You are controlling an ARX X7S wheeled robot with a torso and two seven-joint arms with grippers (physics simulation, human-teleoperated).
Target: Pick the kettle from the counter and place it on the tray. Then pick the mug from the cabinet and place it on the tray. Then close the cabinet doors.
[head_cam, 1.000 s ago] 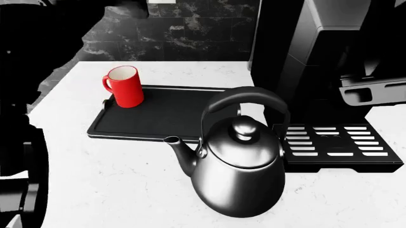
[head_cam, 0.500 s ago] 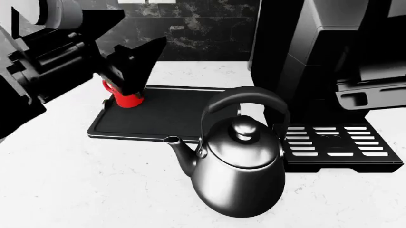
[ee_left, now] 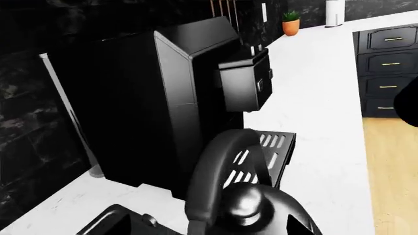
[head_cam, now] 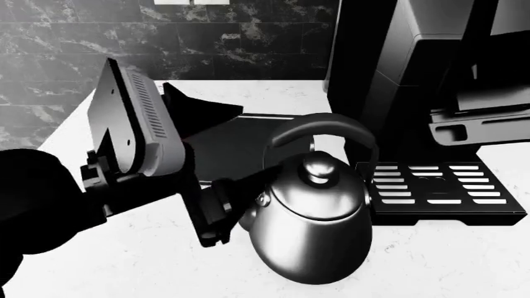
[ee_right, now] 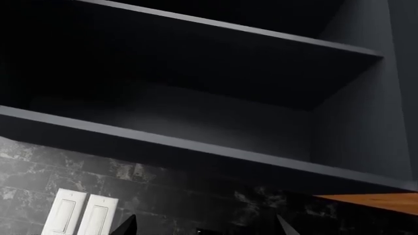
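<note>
so the kettle [head_cam: 311, 214] sat on the white table [head_cam: 133, 267], nearest the camera, with the left gripper [head_cam: 217, 211] beside its spout, fingers apart i think. the tray [head_cam: 220, 158] lay behind it. probably the kettle pick: next it needed to grab the handle. right fingers looked spread, up by empty cabinet shelves [ee_right: 196, 147].

The head camera is looking down over the counter [head_cam: 431, 273] at the kettle [head_cam: 311, 211] close below. The left wrist camera is sitting just beside that kettle [ee_left: 242, 205], facing the coffee machine [ee_left: 163, 98], which both views share. The right wrist camera is tilting up into cabinet shelves [ee_right: 196, 142].
</note>
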